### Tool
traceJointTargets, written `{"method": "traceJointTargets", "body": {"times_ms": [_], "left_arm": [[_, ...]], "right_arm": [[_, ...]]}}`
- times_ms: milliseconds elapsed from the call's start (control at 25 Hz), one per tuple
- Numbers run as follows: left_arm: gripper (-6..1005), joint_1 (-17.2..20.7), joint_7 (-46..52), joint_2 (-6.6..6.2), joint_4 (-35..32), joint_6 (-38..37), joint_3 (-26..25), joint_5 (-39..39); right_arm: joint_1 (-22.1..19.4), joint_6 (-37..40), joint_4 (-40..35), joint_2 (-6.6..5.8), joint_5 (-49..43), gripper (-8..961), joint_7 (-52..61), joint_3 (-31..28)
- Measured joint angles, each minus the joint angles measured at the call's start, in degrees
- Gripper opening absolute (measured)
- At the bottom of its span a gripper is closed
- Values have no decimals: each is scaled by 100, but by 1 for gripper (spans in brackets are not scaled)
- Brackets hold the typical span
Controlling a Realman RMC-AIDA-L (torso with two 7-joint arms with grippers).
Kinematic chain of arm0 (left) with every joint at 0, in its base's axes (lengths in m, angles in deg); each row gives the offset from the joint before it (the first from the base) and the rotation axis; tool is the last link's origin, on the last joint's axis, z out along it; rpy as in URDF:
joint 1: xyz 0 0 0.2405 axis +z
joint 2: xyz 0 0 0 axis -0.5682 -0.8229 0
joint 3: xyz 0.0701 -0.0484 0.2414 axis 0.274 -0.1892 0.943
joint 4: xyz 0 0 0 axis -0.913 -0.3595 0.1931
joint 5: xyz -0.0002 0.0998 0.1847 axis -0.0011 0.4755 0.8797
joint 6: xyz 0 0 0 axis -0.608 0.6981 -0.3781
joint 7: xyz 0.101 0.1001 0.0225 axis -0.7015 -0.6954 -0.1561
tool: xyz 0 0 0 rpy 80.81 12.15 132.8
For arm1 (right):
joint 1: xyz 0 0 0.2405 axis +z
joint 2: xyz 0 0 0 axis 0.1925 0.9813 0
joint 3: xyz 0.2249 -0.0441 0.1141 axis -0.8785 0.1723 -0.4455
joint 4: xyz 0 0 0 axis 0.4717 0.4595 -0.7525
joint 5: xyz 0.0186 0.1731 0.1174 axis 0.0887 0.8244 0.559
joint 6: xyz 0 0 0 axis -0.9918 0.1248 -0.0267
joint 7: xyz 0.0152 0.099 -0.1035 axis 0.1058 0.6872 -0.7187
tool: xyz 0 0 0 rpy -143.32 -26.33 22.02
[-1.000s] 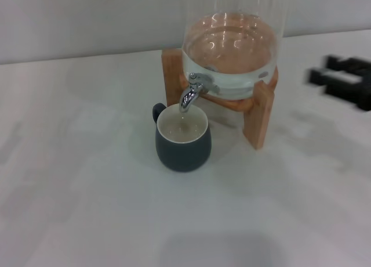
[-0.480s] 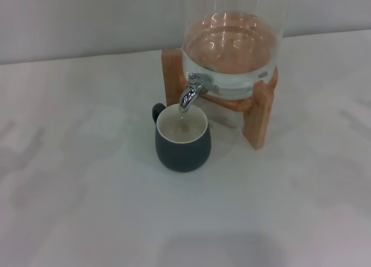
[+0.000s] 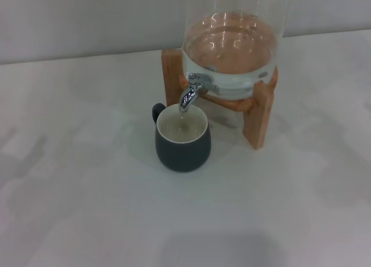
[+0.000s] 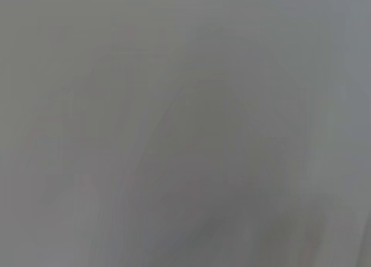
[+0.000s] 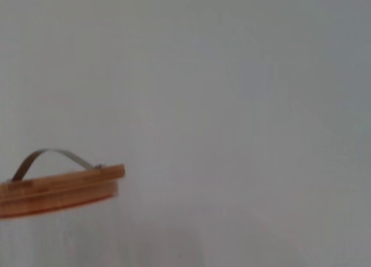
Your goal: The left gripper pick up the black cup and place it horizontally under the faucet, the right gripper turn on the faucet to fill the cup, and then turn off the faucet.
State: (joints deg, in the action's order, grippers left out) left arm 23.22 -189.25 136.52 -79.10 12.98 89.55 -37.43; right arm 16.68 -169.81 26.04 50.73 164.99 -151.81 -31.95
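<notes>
light: soft, even | shadows: faint on table (image 3: 87, 209) | glare: glass dispenser (image 3: 232, 40) | left wrist view: featureless grey

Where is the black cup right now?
In the head view, the black cup stands upright on the white table, directly under the faucet, in front of the dispenser's wooden stand.

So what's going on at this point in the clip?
Nothing is being handled right now. The black cup stands upright on the white table directly under the faucet of the glass water dispenser on its wooden stand. No stream is visible. Neither gripper is in view.
</notes>
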Motion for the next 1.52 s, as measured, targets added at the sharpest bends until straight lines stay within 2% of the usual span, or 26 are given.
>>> {"method": "traceJointTargets", "body": {"times_ms": [200,440,480,720,1160,1520], "left_arm": [[824,-21,41,42,208,-98,-238,39],[820,-61,362,34,337,-424,-365,111],[819,-34,278,86,317,-427,-422,109],[818,12,-147,194,304,-310,-591,94],[824,-133,-315,184,290,-184,-544,633],[863,-141,-293,198,336,-177,-589,458]], "right_arm": [[25,230,69,18,-39,629,-82,2],[48,472,140,17,-29,634,-72,-15],[51,471,141,17,-29,635,-73,-17],[53,399,145,15,-37,641,-187,12],[93,571,154,21,-296,651,-251,0],[110,576,436,33,-193,677,-296,-174]]}}
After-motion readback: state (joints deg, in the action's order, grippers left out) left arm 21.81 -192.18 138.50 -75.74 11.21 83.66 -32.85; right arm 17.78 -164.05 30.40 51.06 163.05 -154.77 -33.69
